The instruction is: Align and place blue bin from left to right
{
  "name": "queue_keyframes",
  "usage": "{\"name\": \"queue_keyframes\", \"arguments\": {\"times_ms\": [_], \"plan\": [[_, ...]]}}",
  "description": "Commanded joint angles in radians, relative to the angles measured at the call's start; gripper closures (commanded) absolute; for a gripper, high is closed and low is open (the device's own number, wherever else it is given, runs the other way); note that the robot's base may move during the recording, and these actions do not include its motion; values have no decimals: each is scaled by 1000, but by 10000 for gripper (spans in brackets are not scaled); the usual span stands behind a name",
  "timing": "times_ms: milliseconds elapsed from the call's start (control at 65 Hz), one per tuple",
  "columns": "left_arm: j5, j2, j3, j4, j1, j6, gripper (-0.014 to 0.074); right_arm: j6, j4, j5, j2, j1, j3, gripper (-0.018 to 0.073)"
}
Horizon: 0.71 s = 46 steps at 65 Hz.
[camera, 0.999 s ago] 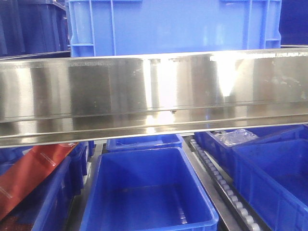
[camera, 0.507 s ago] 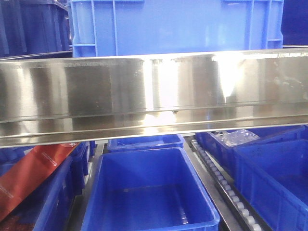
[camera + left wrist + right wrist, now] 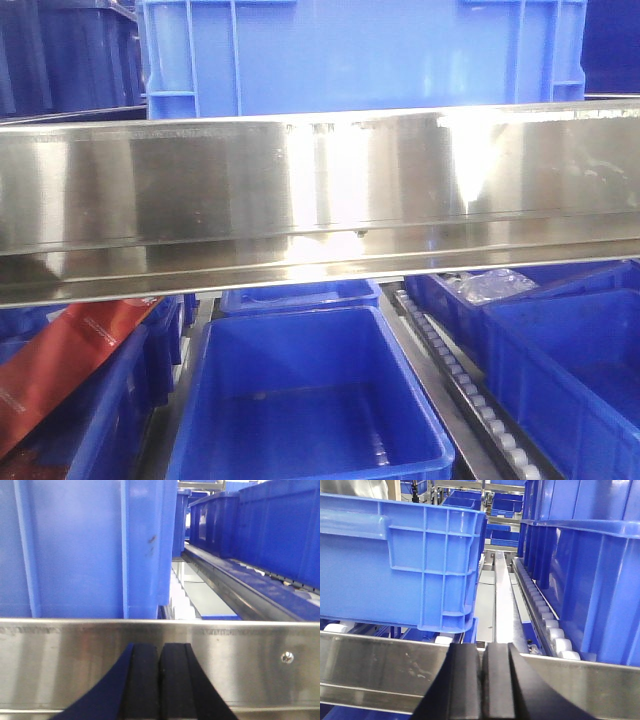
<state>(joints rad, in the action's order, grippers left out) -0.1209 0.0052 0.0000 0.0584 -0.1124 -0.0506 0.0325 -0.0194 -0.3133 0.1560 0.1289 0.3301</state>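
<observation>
The blue bin [image 3: 360, 55] sits on the upper rack behind the steel rail [image 3: 320, 200], having edged barely left within the last second (almost nothing else moves). Left gripper [image 3: 160, 680] and right gripper [image 3: 484, 680] both have their jaws pressed together, holding nothing, so the alignment looks nearly settled.

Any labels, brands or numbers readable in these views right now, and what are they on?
Nothing can be read.
Red package, lower left of the front view: a line of pale print along its edge, too blurred to read.
Steel rail in the left wrist view: faint engraved-looking marks along the top edge, illegible.
Blue bin and the other bins: no visible labels.
</observation>
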Motion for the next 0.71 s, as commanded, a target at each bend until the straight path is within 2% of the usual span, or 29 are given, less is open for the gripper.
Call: {"name": "queue_keyframes", "arguments": {"times_ms": [0,138,692], "plan": [[32,-5,0,-15,-5,-3,708,4,-10,29,-6,-5,0,629],[70,-5,0,-17,-5,-3,708,4,-10,29,-6,-5,0,629],[72,-5,0,-17,-5,-3,708,4,-10,29,-6,-5,0,629]]}}
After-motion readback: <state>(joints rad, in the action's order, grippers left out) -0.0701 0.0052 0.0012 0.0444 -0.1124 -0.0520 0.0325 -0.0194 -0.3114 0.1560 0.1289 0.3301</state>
